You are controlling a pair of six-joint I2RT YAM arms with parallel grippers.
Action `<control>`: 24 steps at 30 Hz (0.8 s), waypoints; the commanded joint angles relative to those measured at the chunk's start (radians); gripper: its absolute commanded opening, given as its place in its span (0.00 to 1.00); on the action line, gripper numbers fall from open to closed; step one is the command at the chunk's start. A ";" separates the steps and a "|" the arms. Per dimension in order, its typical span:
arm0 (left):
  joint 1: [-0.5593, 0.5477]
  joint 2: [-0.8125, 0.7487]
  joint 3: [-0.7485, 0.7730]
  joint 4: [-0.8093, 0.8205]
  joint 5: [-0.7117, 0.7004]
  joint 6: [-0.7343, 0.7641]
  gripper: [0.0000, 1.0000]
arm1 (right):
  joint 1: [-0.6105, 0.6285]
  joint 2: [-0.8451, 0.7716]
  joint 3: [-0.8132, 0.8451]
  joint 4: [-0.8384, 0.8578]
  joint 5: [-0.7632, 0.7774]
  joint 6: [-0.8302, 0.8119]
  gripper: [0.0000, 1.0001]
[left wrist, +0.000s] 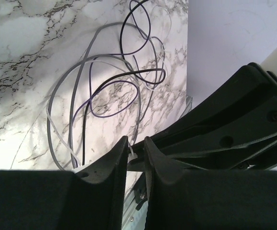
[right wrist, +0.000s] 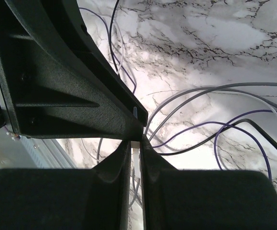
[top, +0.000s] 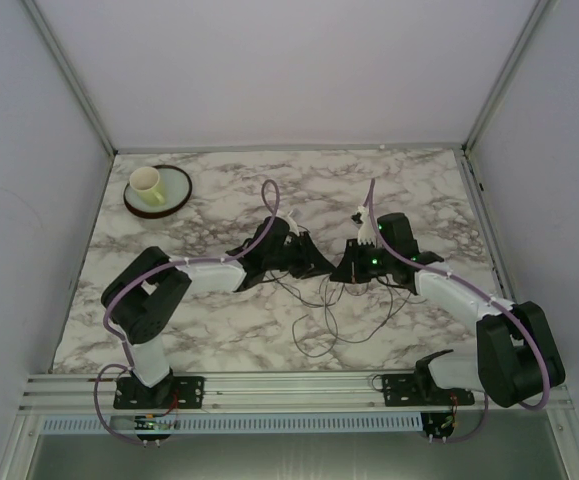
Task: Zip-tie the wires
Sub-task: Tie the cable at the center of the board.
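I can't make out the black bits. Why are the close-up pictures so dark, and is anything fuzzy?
Left wrist view: the left end effector is a backlit silhouette, the wires sharp on the bright marble table; right wrist view: the right end effector likewise dark; top view: softer, wires faint.

The right gripper (right wrist: 135,145) pinches a thin pale strip (right wrist: 135,160) between its nearly closed black fingers, right under the tip of the left gripper (right wrist: 137,122), which slants down from the upper left, while grey, purple and black wires (right wrist: 224,87) loop across the marble table (right wrist: 224,38) to the right.
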 commanded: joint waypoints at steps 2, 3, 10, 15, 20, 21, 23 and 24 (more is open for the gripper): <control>-0.021 -0.001 -0.007 0.049 -0.022 -0.043 0.19 | 0.016 -0.030 -0.005 0.099 0.029 0.061 0.00; -0.022 0.000 -0.008 0.051 -0.025 -0.049 0.18 | 0.016 -0.030 -0.007 0.104 0.034 0.069 0.00; -0.028 0.005 -0.018 0.068 -0.043 -0.071 0.15 | 0.017 -0.049 -0.028 0.143 0.077 0.125 0.00; -0.029 0.008 -0.021 0.072 -0.043 -0.072 0.16 | 0.016 -0.055 -0.031 0.158 0.086 0.140 0.00; -0.029 0.010 -0.025 0.072 -0.041 -0.068 0.14 | 0.016 -0.061 -0.032 0.168 0.096 0.153 0.00; -0.029 0.010 -0.025 0.072 -0.041 -0.066 0.12 | 0.016 -0.061 -0.032 0.169 0.098 0.155 0.00; -0.029 0.012 -0.025 0.073 -0.038 -0.065 0.03 | 0.016 -0.061 -0.035 0.172 0.100 0.157 0.00; -0.029 0.013 -0.023 0.073 -0.038 -0.065 0.00 | 0.016 -0.061 -0.034 0.172 0.104 0.161 0.00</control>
